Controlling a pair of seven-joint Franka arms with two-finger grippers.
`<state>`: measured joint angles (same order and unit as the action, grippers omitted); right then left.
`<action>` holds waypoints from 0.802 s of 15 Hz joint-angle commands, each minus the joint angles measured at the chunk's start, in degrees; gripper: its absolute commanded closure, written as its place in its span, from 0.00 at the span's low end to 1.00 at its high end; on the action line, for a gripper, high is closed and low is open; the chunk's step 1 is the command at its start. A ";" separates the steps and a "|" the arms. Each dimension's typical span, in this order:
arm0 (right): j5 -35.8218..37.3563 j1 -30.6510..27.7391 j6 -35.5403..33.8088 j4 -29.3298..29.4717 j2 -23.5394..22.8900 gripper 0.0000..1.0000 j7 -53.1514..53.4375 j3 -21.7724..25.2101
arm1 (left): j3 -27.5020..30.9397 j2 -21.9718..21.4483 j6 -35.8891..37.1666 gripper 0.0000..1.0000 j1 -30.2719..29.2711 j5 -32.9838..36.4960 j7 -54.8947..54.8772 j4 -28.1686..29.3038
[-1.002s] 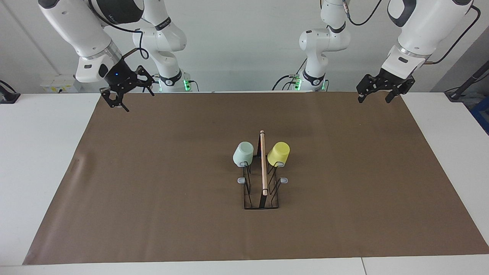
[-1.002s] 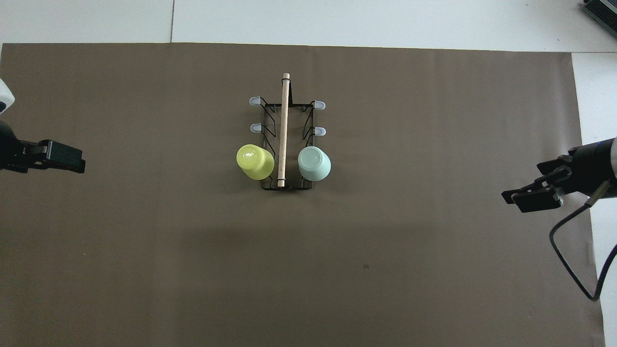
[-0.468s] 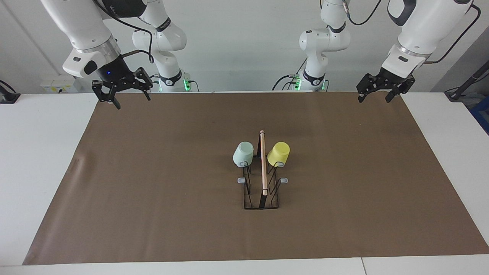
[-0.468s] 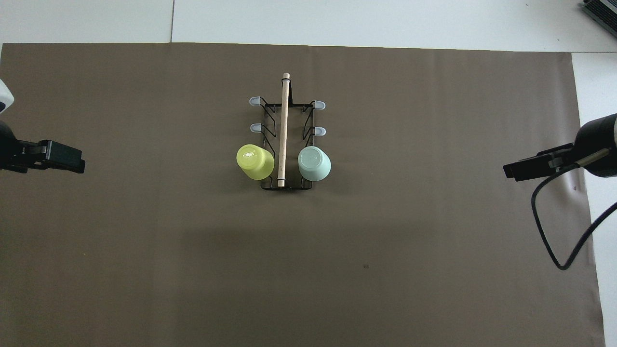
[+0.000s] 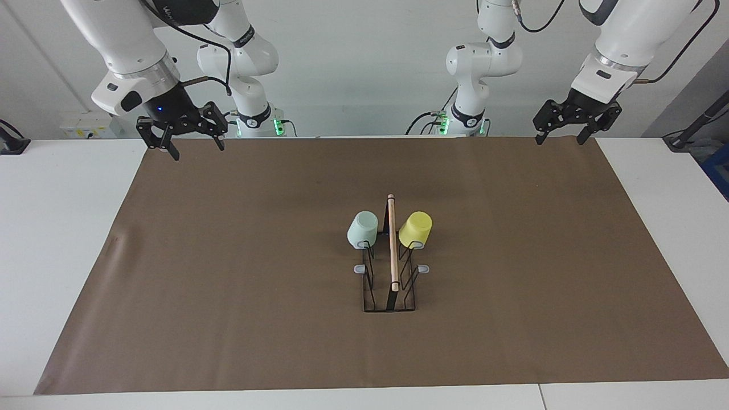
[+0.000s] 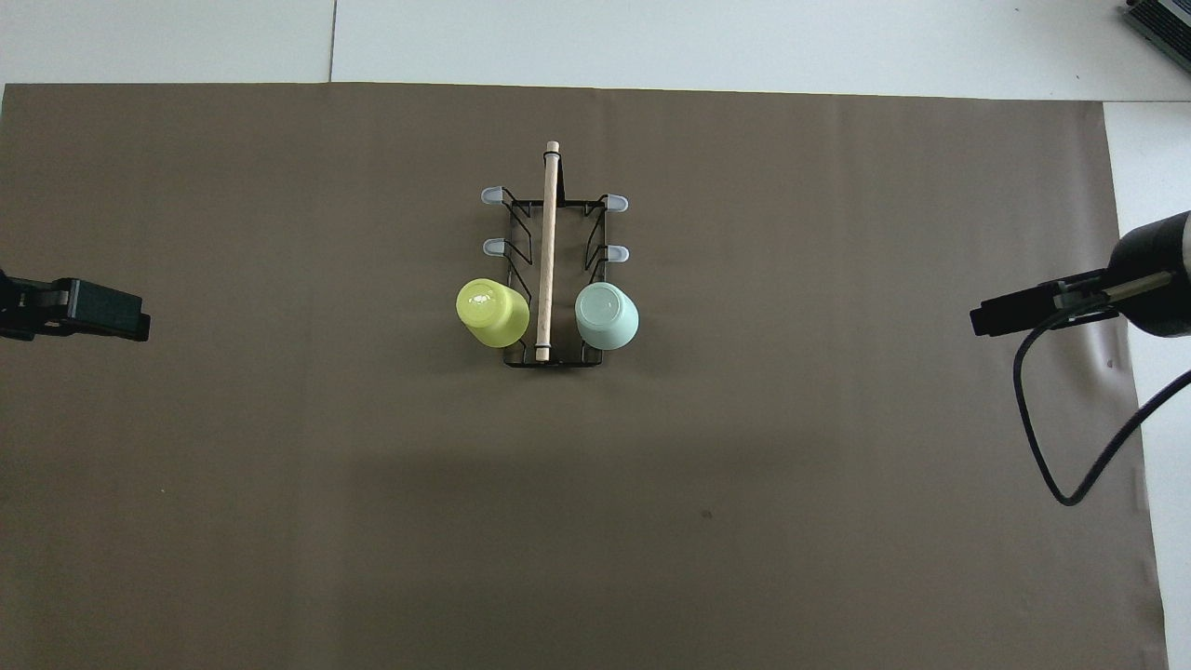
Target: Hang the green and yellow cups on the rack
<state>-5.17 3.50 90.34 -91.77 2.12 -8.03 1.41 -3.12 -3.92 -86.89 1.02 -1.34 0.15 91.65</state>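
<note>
Both grippers hang empty with fingers apart: my left gripper point(image 5: 560, 137) near the mat's point(image 5: 228, 273) side edge at the left arm's end, my right gripper point(image 5: 196, 145) near the side edge at the right arm's end. At mid-table the rack point(image 5: 390, 285) carries the green cup point(image 5: 363, 229) and yellow cup point(image 5: 415, 229), inverted on its two nearest prongs. I judge the hanging complete. The rack's wooden handle point(image 5: 392, 242) runs lengthwise away from the robots; four prongs remain bare.
</note>
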 commanded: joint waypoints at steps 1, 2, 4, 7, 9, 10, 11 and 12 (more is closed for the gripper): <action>1.22 0.54 -0.52 1.51 -0.71 0.00 1.44 -0.18 | -0.22 -0.65 0.94 0.00 -0.40 -0.68 -0.06 0.20; 1.22 0.63 -0.52 1.51 -0.71 0.00 1.44 -0.26 | -0.22 -0.65 0.94 0.00 -0.49 -0.77 -0.06 0.20; 1.22 0.63 -0.60 1.42 -0.62 0.00 1.35 -0.27 | -0.22 -0.65 0.94 0.00 -0.49 -0.68 -0.06 0.20; 1.56 0.63 -0.60 1.51 -0.53 0.00 1.44 -0.09 | -0.22 -0.65 0.94 0.00 -0.49 -0.68 -0.06 0.20; 1.74 0.36 -0.69 1.51 -0.53 0.00 1.44 -0.09 | -0.22 -0.65 0.94 0.00 -0.49 -0.77 -0.06 0.20; 1.74 0.10 -0.69 1.51 -0.53 0.00 1.44 -0.09 | -0.22 -0.65 0.94 0.00 -0.49 -0.77 -0.06 0.20; 1.74 0.10 -0.60 1.51 -0.53 0.00 1.44 -0.09 | -0.22 -0.65 0.94 0.00 -0.49 -0.68 -0.06 0.20; 1.74 0.10 -0.69 1.51 -0.53 0.00 1.44 -0.09 | -0.22 -0.65 0.94 0.00 -0.49 -0.68 -0.06 0.20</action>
<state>-4.92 3.68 90.34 -91.43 2.12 -8.01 1.42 -3.14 -3.92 -86.86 1.02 -1.34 0.15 91.65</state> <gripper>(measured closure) 0.000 0.000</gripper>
